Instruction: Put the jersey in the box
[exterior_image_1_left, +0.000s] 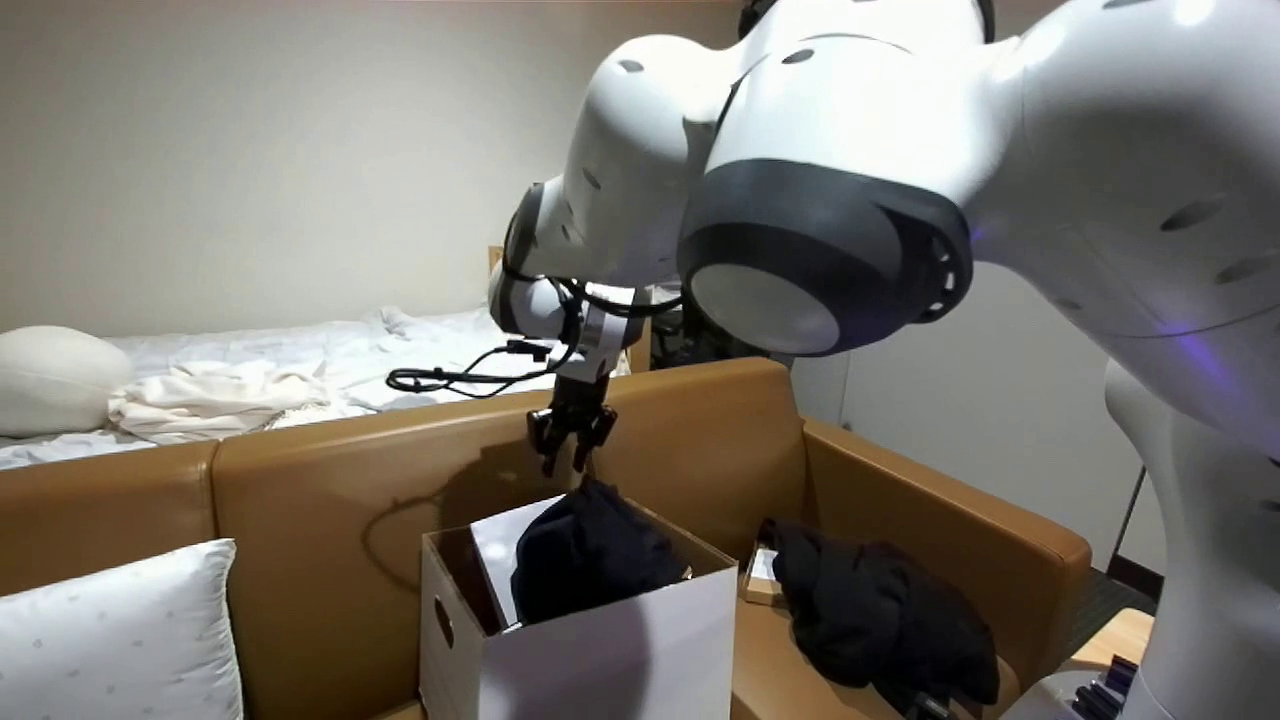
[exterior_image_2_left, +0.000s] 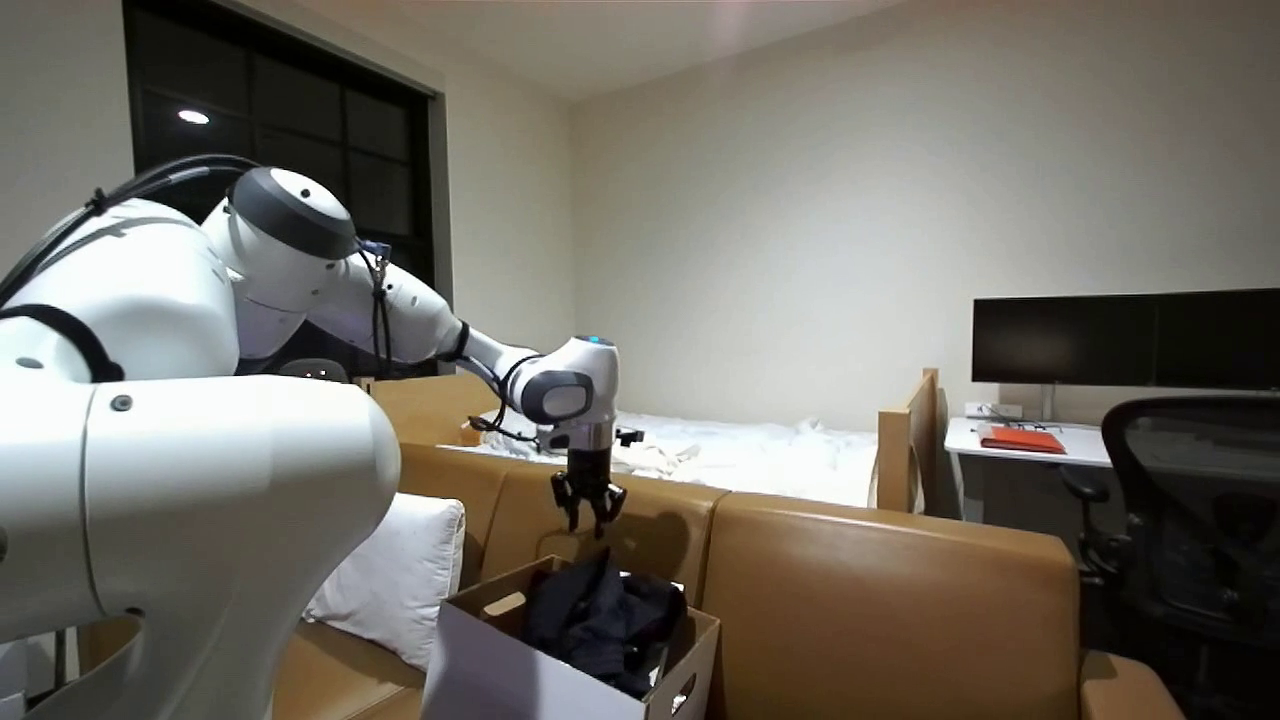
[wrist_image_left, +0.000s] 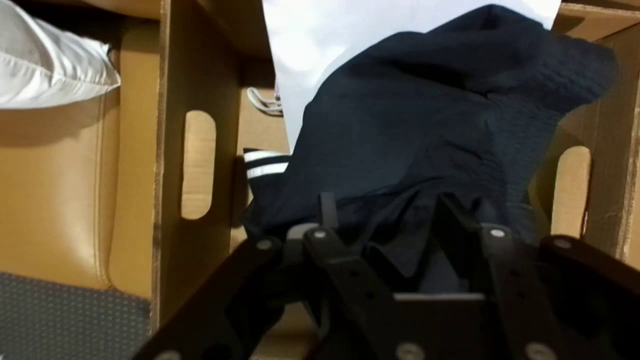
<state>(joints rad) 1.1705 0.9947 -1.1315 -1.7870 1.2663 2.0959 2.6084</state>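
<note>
Crumpled navy fabric jersey (exterior_image_2_left: 602, 620) inside a white cardboard box (exterior_image_1_left: 620, 665), partly covering a smooth white panel (wrist_image_left: 310, 45).
A black two-fingered gripper (exterior_image_1_left: 564, 467) hangs just above, fingers apart.

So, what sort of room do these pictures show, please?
Probably a bedroom, perhaps a studio flat where someone also works: a bed stands behind a brown sofa, and there is a desk with dark screens.
</note>
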